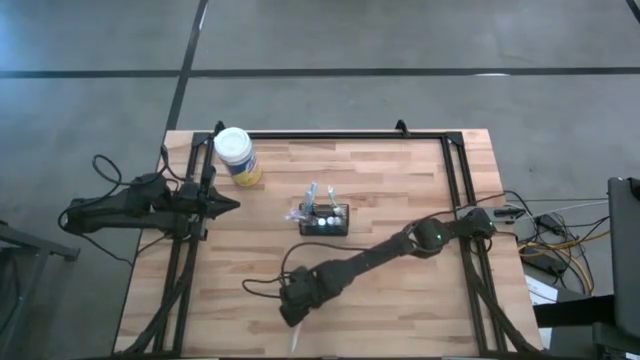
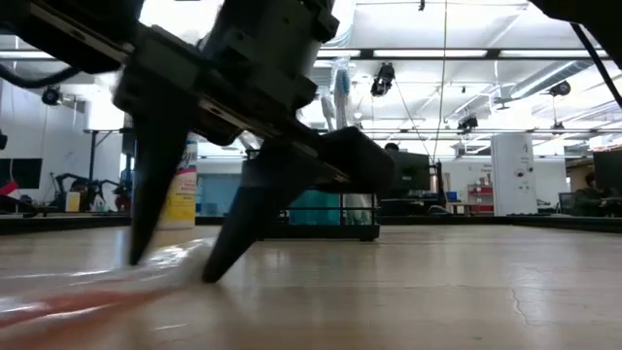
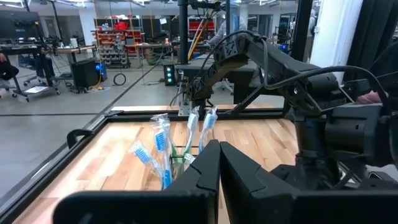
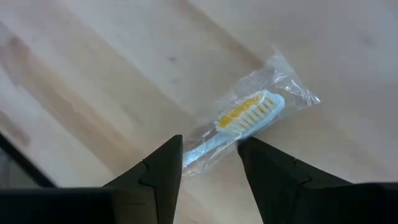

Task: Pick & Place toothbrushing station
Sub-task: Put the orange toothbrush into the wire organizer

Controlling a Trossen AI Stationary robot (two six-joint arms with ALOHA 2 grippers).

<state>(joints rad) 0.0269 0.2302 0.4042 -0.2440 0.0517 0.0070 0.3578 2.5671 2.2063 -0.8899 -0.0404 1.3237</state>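
Observation:
The toothbrushing station (image 1: 326, 220), a small black mesh holder, stands at mid-table with several wrapped toothbrushes upright in it (image 3: 163, 146). One more wrapped toothbrush (image 4: 252, 112), white with yellow bristles, lies flat on the wood near the table's front edge (image 1: 295, 337). My right gripper (image 4: 210, 144) points steeply down over its head end, open, one finger on each side (image 2: 175, 267). I cannot see either finger touch it. My left gripper (image 1: 232, 205) waits shut and level at the table's left edge.
A yellow canister with a white lid (image 1: 237, 157) stands at the far left of the table. A black frame (image 1: 340, 134) runs along the far edge and both sides. Bare wood (image 1: 420, 310) lies right of my right arm.

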